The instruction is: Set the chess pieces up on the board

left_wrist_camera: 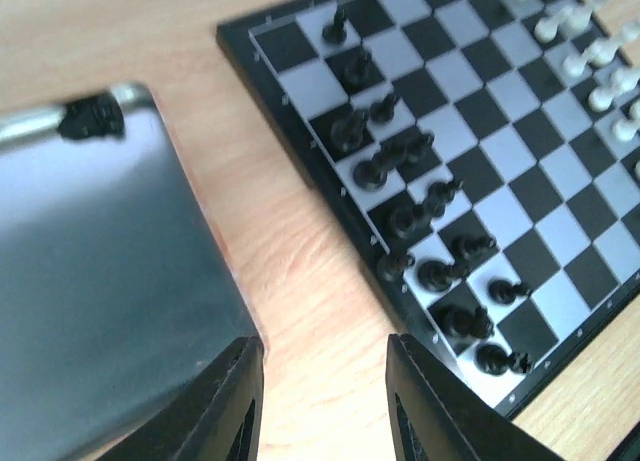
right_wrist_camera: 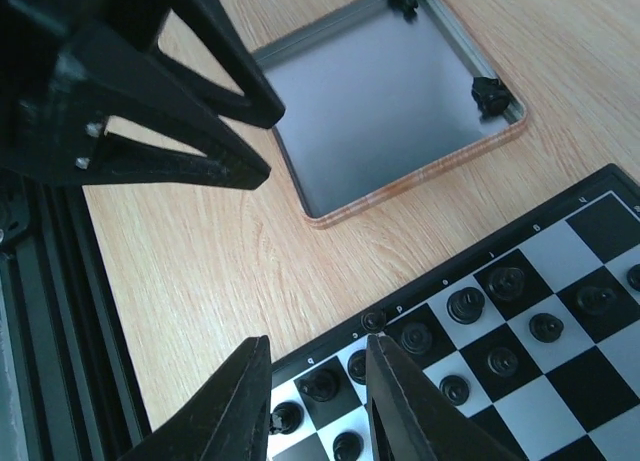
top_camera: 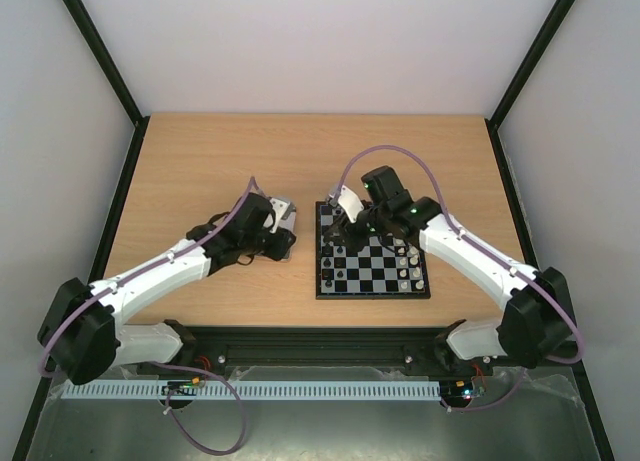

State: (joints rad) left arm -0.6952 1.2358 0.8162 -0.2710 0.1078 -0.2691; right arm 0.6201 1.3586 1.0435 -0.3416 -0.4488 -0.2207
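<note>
- The left gripper (left_wrist_camera: 325,406) hangs over the bare wooden table (left_wrist_camera: 300,271). Its fingers are moderately apart, with nothing between them.
- It sits between the shiny grey metal tray (left_wrist_camera: 110,281) on one side and the flat black-and-grey chequered chessboard (left_wrist_camera: 520,193) on the other.
- The right gripper (right_wrist_camera: 312,401) hovers above the chessboard corner nearest the tray. Its fingers are narrowly parted and grip nothing.
- Several small black pieces stand on squares in the gap between those fingers and appear to touch neither.
- The tiny black chess pieces (left_wrist_camera: 350,131) stand in rough rows along the tray-side edge.
- One border piece (right_wrist_camera: 373,321) stands on the black rim.
- Two stray black figures (right_wrist_camera: 490,94) rest against the tray's rim.
</note>
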